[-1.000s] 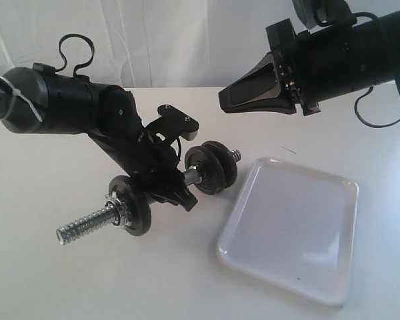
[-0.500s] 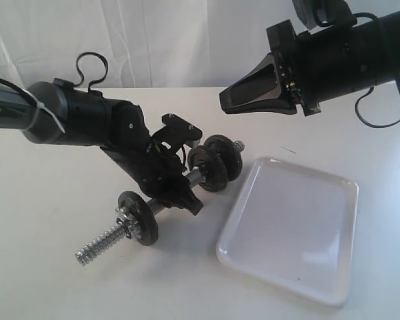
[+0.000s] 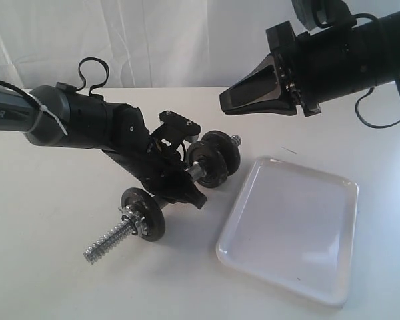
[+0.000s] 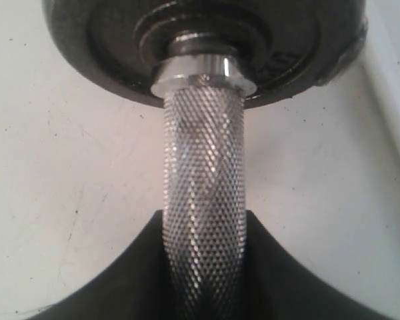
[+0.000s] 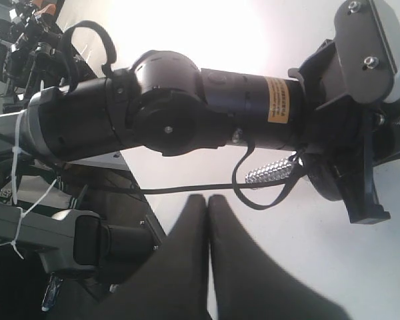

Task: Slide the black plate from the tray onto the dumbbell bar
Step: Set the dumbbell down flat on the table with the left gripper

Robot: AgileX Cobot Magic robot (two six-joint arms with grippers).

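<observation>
My left gripper (image 3: 180, 187) is shut on the middle of the dumbbell bar (image 3: 108, 240), holding it tilted just above the table. In the left wrist view the knurled bar (image 4: 203, 167) runs out between the jaws of the left gripper (image 4: 205, 223) to a black plate (image 4: 120, 53). Two black plates (image 3: 217, 160) sit on the bar's far end. One black plate (image 3: 144, 213) sits by the near threaded end. Nothing lies in the white tray (image 3: 290, 227). My right gripper (image 3: 224, 100) hangs shut and holds nothing, high above the bar's far end.
The tray's far-left corner lies close to the bar's far plates. The right wrist view shows the right gripper (image 5: 208, 198) shut, the left arm (image 5: 173, 113) ahead of it, and the bar's threaded end (image 5: 273, 170). A white curtain backs the table.
The left arm has reached further right with the bar. The near plate and threaded end have swung right and toward the table's front. The right arm has not moved.
</observation>
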